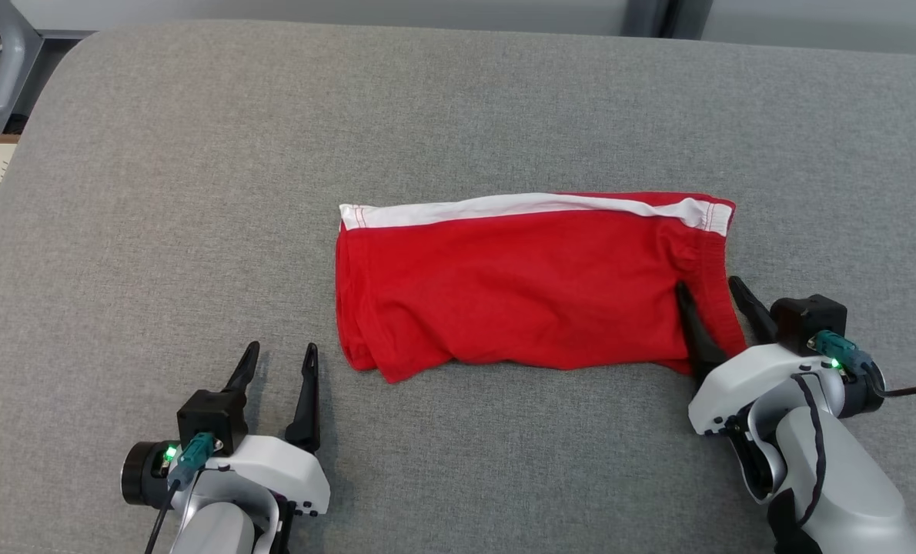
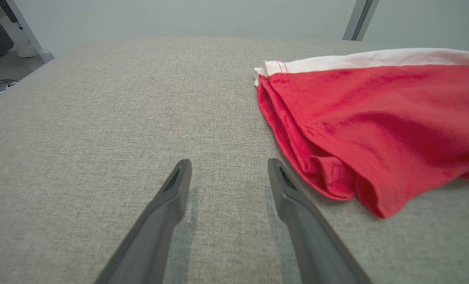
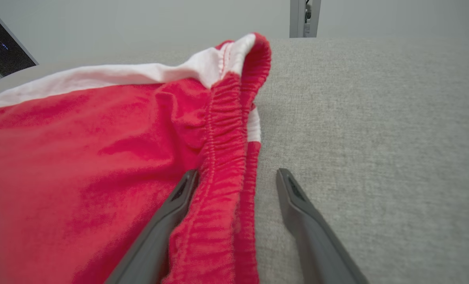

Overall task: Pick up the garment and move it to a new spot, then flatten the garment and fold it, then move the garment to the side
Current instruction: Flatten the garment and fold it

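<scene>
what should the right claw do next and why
Probably shut the right claw on the elastic waistband: its fingers stand open astride that edge of the folded red garment, one on the cloth, one over the grey surface. The left claw is open too, apart from the garment's other end.

Soft matt red cloth garment (image 1: 519, 292) lies on coarse-woven grey fabric surface (image 1: 196, 192).

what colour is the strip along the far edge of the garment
White strip on a red garment; head view shows it best.
</scene>
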Tool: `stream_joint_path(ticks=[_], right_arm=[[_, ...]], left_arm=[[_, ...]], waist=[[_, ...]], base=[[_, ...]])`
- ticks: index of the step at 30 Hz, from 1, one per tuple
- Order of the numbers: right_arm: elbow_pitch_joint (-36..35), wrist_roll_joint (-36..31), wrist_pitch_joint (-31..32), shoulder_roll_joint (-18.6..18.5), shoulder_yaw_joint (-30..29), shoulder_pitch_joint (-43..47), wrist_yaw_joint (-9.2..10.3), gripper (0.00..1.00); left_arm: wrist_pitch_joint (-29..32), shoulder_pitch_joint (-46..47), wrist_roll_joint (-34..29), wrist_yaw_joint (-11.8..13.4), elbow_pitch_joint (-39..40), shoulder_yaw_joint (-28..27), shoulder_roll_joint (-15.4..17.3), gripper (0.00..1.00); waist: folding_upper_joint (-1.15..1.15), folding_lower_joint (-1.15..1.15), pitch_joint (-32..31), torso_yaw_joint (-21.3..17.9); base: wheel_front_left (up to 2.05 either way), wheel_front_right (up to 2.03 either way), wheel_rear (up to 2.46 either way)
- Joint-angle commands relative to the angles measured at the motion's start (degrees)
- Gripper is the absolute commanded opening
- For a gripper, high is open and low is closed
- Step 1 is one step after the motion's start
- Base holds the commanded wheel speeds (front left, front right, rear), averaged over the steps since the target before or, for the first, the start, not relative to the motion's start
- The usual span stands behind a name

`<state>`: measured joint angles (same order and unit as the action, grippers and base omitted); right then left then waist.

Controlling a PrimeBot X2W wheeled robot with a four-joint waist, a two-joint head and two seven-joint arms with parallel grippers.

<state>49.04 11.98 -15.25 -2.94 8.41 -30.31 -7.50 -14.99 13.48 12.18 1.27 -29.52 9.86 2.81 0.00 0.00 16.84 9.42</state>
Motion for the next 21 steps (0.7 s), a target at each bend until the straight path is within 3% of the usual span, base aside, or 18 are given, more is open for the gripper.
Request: stream_joint_path(ticks=[1,3,4,21], right_arm=[[2.0,2.0,0.3,0.1,1.5,0.4,0.01,0.64],[2.3,3.7,0.3,0.2,2.7,0.2,0.01,0.06],[2.3,4.6,0.3,0.3,2.9,0.2,0.01,0.00],[-3.5,6.2,0.2,-0.2,-5.3,2.6,0.02,0.00]], left_arm=[[-0.2,1.1,0.2,-0.3,-0.2,0.0,0.3,1.00],[-0.2,1.1,0.3,-0.4,-0.2,0.0,0.2,1.00],[-0.2,1.0,0.2,-0.5,-0.3,0.0,0.2,1.00],[-0.2,-1.4,0.9,-0.7,-1.9,0.2,0.2,1.00]], waist=[[0.00,0.00,0.3,0.1],[0.00,0.00,0.5,0.1],[0.00,0.00,0.5,0.1],[0.00,0.00,-3.9,-3.3]], base=[[0.00,0.00,0.00],[0.00,0.00,0.00],[0.00,0.00,0.00],[0.00,0.00,0.00]])
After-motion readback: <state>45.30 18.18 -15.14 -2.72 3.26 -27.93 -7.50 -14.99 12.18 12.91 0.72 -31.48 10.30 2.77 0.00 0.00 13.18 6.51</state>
